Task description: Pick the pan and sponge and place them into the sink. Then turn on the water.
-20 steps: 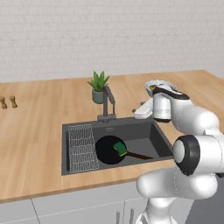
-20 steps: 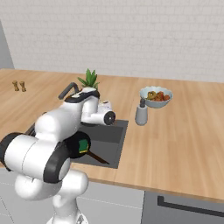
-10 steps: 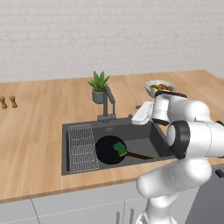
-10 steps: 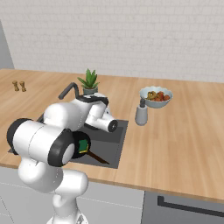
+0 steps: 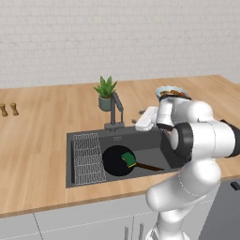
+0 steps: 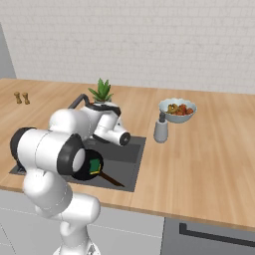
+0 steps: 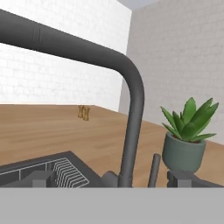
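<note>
The black pan (image 5: 115,161) lies in the dark grey sink (image 5: 143,146), its handle pointing right. The green sponge (image 5: 128,159) rests on the pan's right side. In the right base view the sponge (image 6: 94,166) and the pan's handle (image 6: 112,180) peek out from behind my arm. My gripper (image 5: 138,122) hovers over the sink's back right rim, pointing left at the faucet (image 5: 115,109). In the hand view the gripper (image 7: 111,179) is open and empty, its tips wide apart, with the faucet's spout (image 7: 131,92) and lever (image 7: 154,168) close ahead. No water runs.
A potted plant (image 5: 106,93) stands behind the faucet. A fruit bowl (image 6: 177,110) and a grey dispenser bottle (image 6: 160,130) sit on the counter right of the sink. A wire rack (image 5: 88,157) fills the sink's left side. Two small shakers (image 5: 9,109) stand far left.
The hand has edged slightly left and down over the sink's back rim, closer to the faucet. The gripper stayed open. Pan and sponge have not moved.
</note>
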